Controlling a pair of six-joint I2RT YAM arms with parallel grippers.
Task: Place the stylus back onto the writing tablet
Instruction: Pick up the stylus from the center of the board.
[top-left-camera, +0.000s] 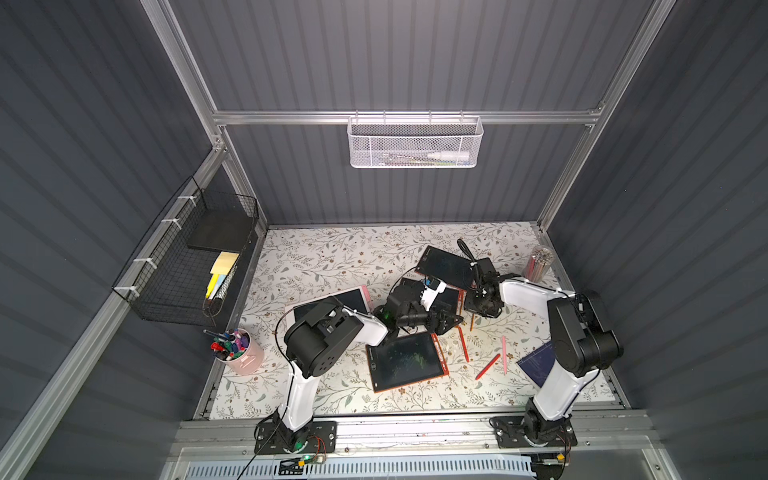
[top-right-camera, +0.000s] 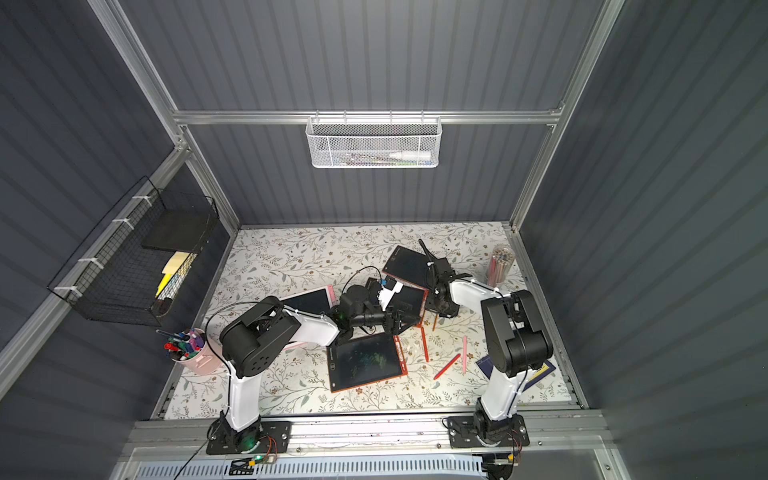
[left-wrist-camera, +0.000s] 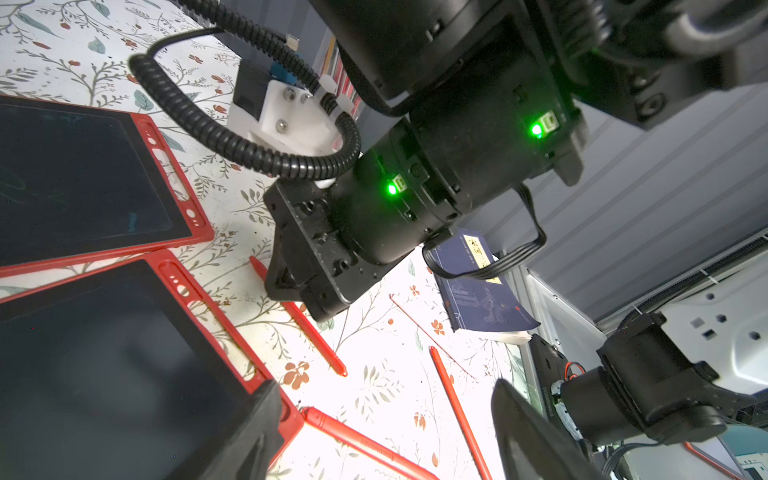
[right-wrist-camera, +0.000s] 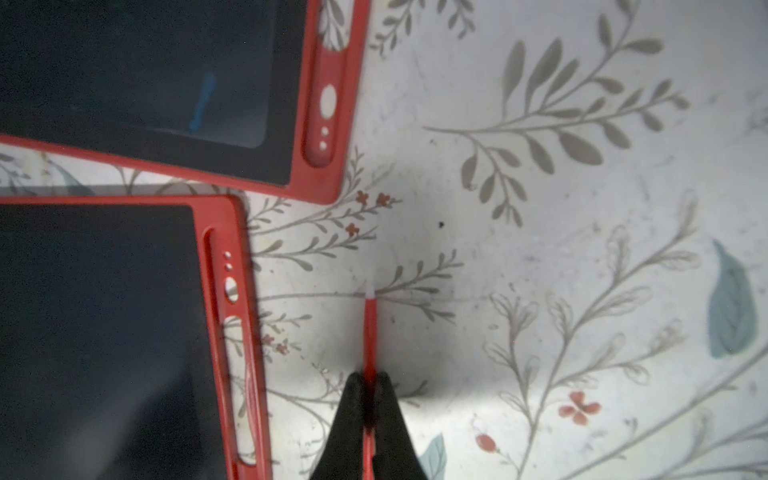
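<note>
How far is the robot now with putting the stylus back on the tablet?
Done: the right gripper is shut on a red stylus. In hand: the stylus points at the table, beside a red tablet, not yet on it. Still to do: laying it into that tablet's empty side slot. The left gripper is open and holds nothing.

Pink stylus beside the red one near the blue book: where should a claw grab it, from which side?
Probably from straight above, claw closing across the slim shaft of the pink stylus, on its far half. It lies flat on the table, so nothing gets under it; the red stylus beside it angles in close near its middle, but the far half has bare cloth around it.
</note>
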